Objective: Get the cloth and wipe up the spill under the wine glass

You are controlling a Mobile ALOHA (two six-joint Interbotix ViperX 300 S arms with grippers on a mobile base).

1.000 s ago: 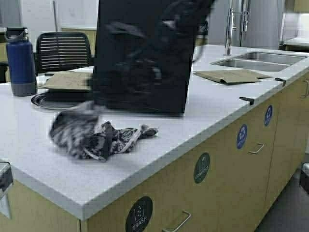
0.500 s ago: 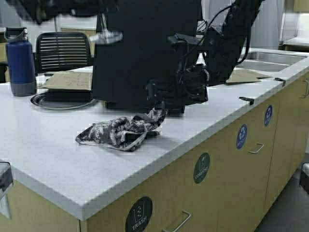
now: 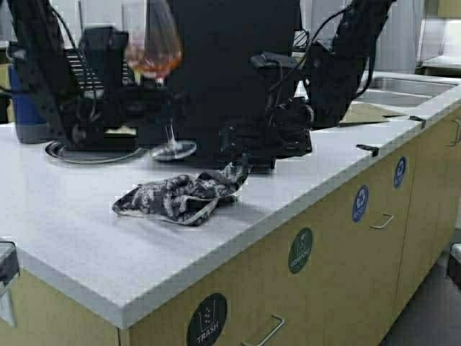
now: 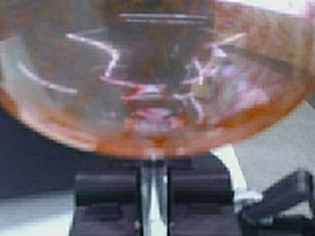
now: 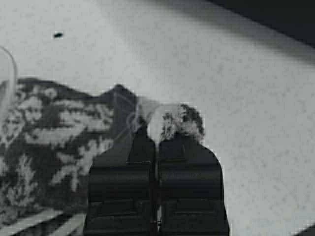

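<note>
Cloth (image 5: 54, 142) corner hidden inside right tool (image 5: 156, 142).

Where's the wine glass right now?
In the high view the wine glass is held by its stem in the left gripper, left of centre, its foot just above the counter, behind the cloth.

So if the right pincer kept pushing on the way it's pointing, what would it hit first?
Probably just bare countertop: the right pincer is shut on the cloth's corner, with the rest lying off to the left.
</note>
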